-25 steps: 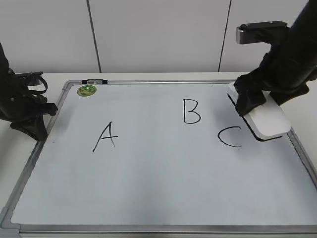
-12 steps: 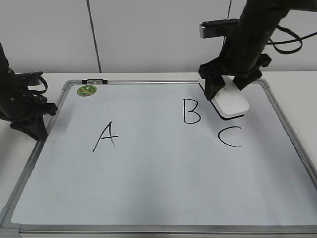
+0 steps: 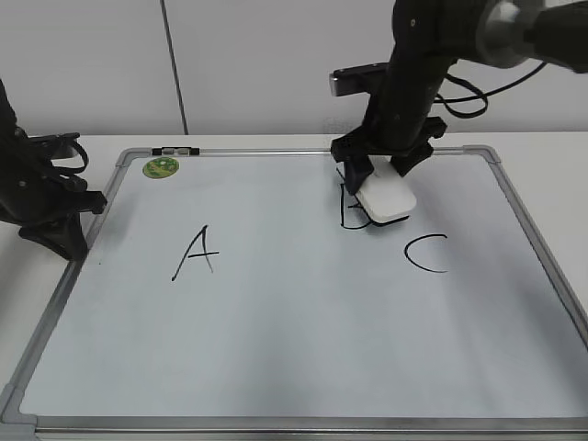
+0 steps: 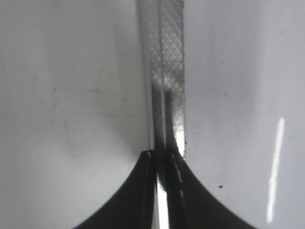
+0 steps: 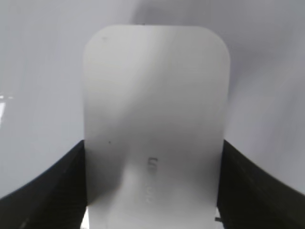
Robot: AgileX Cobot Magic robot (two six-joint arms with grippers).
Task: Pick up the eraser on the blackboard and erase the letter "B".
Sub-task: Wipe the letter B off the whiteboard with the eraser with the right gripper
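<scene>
My right gripper (image 3: 378, 175) is shut on the white eraser (image 3: 386, 199), which lies over the right part of the letter "B" (image 3: 347, 209) on the blackboard (image 3: 276, 331). Only the B's left strokes show. In the right wrist view the eraser (image 5: 155, 119) fills the space between my jaws (image 5: 152, 191), with the pale board under it. My left gripper (image 3: 87, 207) rests at the board's left frame edge; in the left wrist view its jaws (image 4: 161, 157) are shut, with the metal frame (image 4: 167, 71) running between them.
A black "A" (image 3: 195, 253) is at the left of the board and a black "C" (image 3: 426, 253) at the right, just below the eraser. A round green magnet (image 3: 161, 167) sits at the top left corner. A white wall stands behind the table.
My right gripper has carried the eraser leftward from the board's right edge, past the "C", onto the "B". The left arm has not moved.
</scene>
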